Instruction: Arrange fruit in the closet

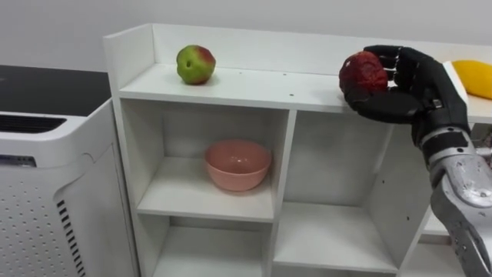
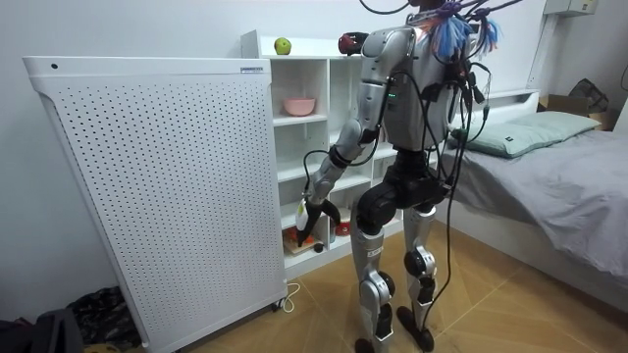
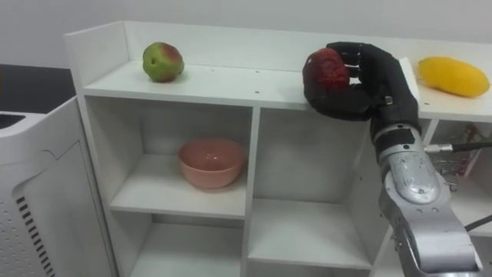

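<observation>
Holds one dark red fruit (image 1: pixel 363 77) enclosed by curled fingers (image 1: pixel 396 65) of right hand (image 1: pixel 419 88), at front edge of white closet (image 1: pixel 231 88) top; on that top also one green-red apple (image 1: pixel 195 64) and one yellow fruit (image 1: pixel 475 77); one pink bowl (image 1: pixel 237 164) in upper left compartment; left hand (image 2: pixel 312 211) low by bottom shelves, grip undetermined.

Apple (image 1: pixel 195 64) on closet (image 1: pixel 231 88) top, left; bowl (image 1: pixel 237 164) in compartment below.
</observation>
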Robot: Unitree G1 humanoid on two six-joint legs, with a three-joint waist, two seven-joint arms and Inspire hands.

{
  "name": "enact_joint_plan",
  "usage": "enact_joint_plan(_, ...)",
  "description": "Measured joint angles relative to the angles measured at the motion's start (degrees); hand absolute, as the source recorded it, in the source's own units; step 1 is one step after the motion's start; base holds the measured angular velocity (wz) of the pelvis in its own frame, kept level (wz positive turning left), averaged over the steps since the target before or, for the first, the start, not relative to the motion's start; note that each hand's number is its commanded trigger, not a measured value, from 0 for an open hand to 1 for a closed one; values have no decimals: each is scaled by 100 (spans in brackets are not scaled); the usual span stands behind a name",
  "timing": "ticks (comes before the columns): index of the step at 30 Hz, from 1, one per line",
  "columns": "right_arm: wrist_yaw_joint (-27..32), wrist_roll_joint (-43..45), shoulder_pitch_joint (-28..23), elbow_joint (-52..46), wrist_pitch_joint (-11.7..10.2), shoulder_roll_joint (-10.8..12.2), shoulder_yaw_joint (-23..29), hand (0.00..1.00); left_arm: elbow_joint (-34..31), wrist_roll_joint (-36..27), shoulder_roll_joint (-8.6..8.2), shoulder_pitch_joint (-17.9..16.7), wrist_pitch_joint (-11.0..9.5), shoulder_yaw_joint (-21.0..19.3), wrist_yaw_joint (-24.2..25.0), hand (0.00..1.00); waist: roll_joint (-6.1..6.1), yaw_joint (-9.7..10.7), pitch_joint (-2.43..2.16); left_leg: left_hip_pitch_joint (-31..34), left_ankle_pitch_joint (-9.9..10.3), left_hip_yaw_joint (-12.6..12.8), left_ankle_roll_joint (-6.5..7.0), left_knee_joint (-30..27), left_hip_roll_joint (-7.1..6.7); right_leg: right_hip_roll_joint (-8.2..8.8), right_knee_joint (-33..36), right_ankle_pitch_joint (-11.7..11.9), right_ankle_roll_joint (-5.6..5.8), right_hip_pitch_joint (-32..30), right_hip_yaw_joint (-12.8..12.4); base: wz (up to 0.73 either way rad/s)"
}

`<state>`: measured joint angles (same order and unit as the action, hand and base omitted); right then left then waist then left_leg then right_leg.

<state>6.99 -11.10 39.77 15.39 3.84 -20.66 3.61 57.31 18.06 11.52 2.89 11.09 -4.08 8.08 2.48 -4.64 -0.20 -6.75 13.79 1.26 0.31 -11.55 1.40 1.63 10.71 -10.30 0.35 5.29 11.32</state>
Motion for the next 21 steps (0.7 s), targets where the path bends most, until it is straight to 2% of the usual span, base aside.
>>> enact_joint_plan(3,-31,53,-2,-118,5,0,-14,100,5,-49,41,4,0,-2,23,0,-7,8,-2,12,0,1,0,-3,0,1,3,0,0,-13,-6,0)
enact_joint_plan(8,-245,131,-238,-977,247,16,-470,100,10,-50,49,27,-13,209,46,0,-55,43,-8,42,0,2,0,1,-3,-1,2,0,0,-43,-30,0)
enact_joint_plan(12,-289,120,-457,-1549,251,29,-581,100,11,-50,48,52,-25,224,46,0,-89,44,-9,50,0,1,0,0,-3,-1,-3,1,2,-41,-40,0)
enact_joint_plan(15,-304,-12,-804,-2166,248,37,-673,100,8,-58,47,40,-32,225,19,0,-173,7,-10,13,0,16,0,17,-3,0,-4,3,5,-22,-56,-3)
enact_joint_plan(21,-529,-45,-1447,-2690,242,84,-754,100,78,-55,41,-17,-267,233,-131,0,-242,-4,-15,4,-2,19,-2,25,2,-12,-2,4,4,-22,-86,0)
